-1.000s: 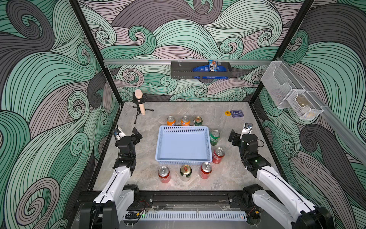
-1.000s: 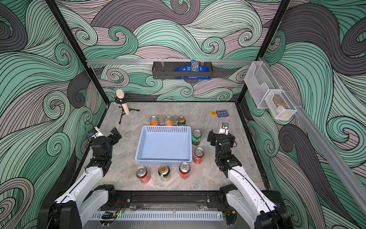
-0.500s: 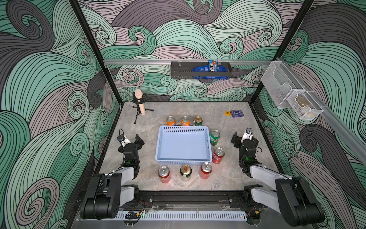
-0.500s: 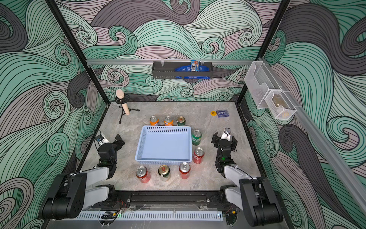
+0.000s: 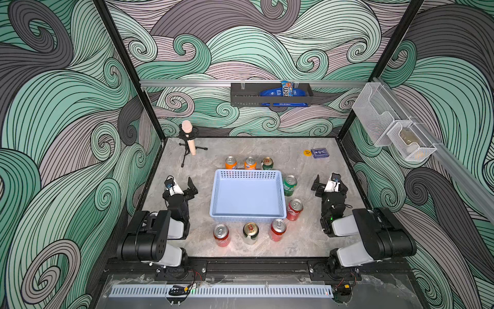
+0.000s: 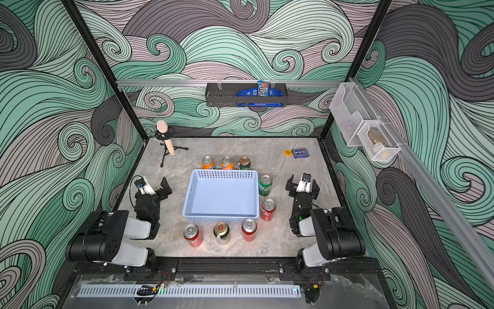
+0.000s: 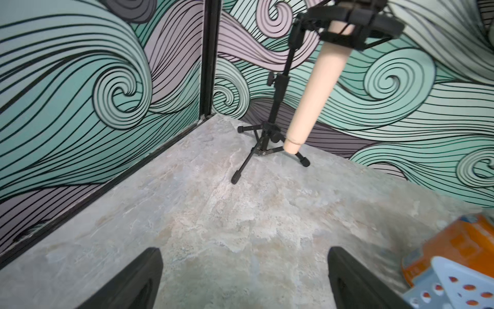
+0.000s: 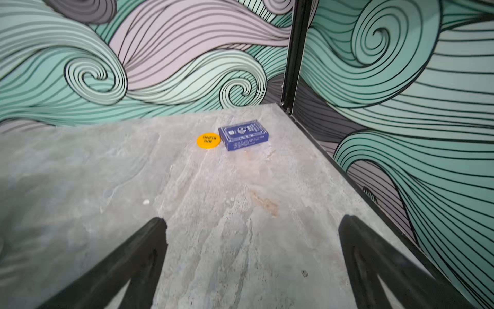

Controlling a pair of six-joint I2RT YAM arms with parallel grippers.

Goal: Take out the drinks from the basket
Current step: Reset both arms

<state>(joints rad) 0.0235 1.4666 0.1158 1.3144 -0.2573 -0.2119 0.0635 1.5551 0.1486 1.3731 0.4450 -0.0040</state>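
Note:
The light-blue basket (image 5: 247,211) (image 6: 222,215) stands empty in the middle of the table in both top views. The drinks stand upright around it. Behind it are two orange cans (image 5: 230,163) (image 5: 250,163) and a green-and-cream one (image 5: 267,163). On its right are a green can (image 5: 289,185) and a red one (image 5: 294,209). In front are two red cans (image 5: 221,235) (image 5: 278,229) with a gold-topped one (image 5: 250,232) between. My left gripper (image 5: 187,187) (image 7: 244,267) is open left of the basket. My right gripper (image 5: 330,184) (image 8: 254,240) is open to its right. Both hold nothing.
A microphone on a small tripod (image 5: 189,139) stands at the back left. A blue card box (image 5: 320,153) and a yellow disc (image 5: 307,152) lie at the back right. A black rack (image 5: 270,95) and mesh bins (image 5: 395,128) hang on the walls.
Both arms have folded down and back toward the front rail. The grippers stay open beside the basket. No can has moved.

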